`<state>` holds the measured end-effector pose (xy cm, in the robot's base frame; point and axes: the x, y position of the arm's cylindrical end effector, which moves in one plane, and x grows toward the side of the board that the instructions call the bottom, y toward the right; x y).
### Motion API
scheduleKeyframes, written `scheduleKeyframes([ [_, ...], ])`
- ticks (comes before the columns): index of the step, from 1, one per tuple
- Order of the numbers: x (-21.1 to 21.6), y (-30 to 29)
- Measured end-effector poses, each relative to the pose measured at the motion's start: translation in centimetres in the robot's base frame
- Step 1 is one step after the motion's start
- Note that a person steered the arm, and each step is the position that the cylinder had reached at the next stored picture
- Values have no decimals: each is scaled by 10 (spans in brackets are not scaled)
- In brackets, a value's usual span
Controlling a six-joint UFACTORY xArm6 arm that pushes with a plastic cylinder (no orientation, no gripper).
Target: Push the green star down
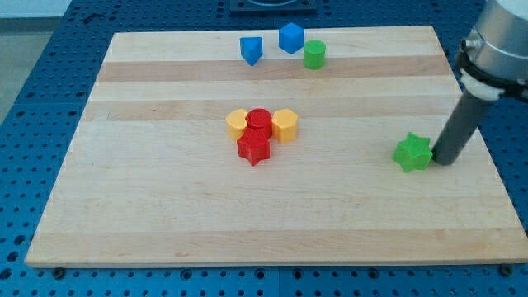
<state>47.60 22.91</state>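
Underneath, pale wooden board [165, 214], blue pegboard [33, 49].

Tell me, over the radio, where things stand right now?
My tip sits just right of the green star, about touching. Star near the board's right edge. Nothing below it; path down looks open.

Arm: entering from the view's upper right corner, showing only its last pale grey cylindrical segment, cropped by the frame edge. Rod: dark, straight, extending from that segment and leaning down toward the view's left. My tip [440, 161]: sitting at counter level at the view's right side, roughly mid-height. No other joints showing.
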Motion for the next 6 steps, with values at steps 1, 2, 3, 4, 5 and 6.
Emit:
scheduleKeyframes([
  [1, -24, 0],
  [2, -32, -21],
  [3, 4, -39],
  [4, 39, -40],
  [5, 75, -27],
  [6, 104, -11],
])
